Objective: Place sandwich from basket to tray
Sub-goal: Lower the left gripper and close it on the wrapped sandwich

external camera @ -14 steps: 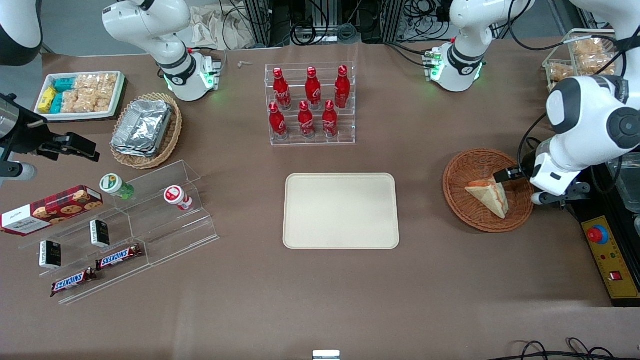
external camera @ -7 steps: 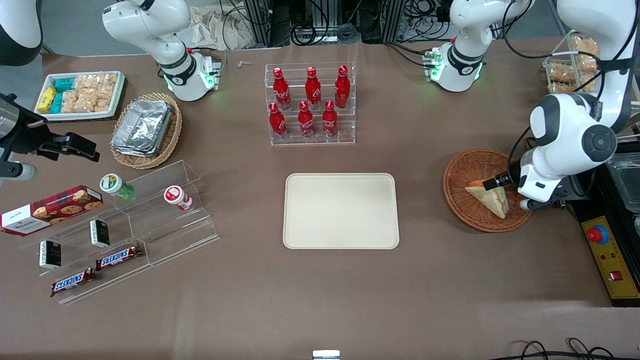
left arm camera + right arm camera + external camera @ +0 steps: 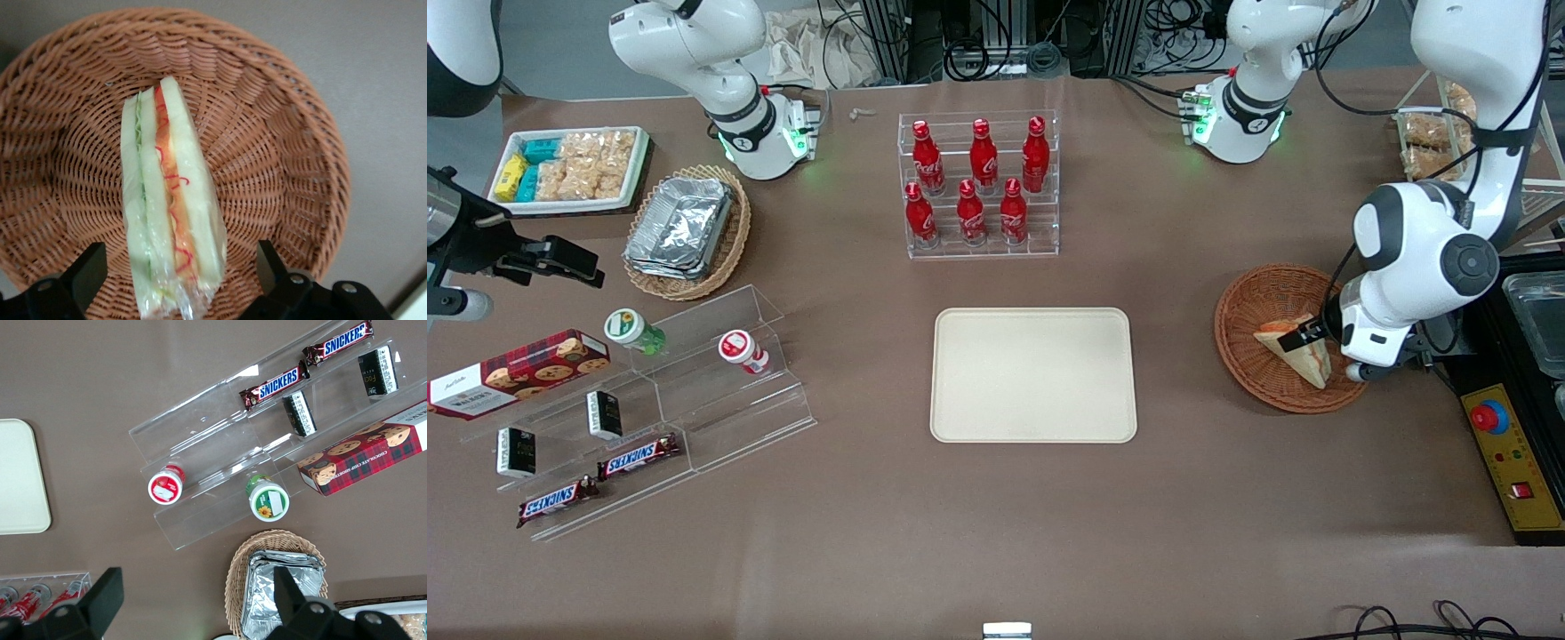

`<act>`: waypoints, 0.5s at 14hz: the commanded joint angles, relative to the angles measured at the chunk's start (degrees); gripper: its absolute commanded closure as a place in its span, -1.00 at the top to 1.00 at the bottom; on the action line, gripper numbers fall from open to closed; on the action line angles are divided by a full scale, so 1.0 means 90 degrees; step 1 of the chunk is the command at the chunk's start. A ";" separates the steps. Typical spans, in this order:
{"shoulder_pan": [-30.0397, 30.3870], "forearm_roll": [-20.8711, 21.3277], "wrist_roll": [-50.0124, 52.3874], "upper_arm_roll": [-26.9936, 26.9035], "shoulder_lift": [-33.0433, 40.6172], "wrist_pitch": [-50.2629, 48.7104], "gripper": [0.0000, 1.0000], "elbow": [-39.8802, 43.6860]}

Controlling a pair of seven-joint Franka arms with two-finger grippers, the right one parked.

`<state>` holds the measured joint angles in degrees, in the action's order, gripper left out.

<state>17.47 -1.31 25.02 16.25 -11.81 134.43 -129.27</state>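
Surface: brown table (image 3: 996,533).
Gripper: left arm's black two-finger gripper (image 3: 180,280), spread wide and empty, low over the round reddish-brown wicker basket (image 3: 293,160).
Sandwich: clear-wrapped white-bread wedge (image 3: 170,207) lies in the basket between the fingers, its long axis running away from the wrist.
Tray: beige rectangular tray (image 3: 1034,374), toward the parked arm.

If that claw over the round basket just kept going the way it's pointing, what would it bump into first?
Most likely the sandwich. The gripper is open, a finger on each side of the wrapped wedge lying in the basket, so the sandwich comes first, then the wicker beneath. How close it already is I can't judge.
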 commanded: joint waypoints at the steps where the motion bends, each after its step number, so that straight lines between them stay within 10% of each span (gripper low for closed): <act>1: 0.0109 0.0068 0.0130 0.0040 -0.0035 0.0337 0.76 -0.0237; 7: 0.0119 0.0224 0.0121 -0.0019 -0.0104 0.0347 0.04 -0.0208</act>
<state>17.91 -0.95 25.02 15.75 -13.33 136.21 -130.35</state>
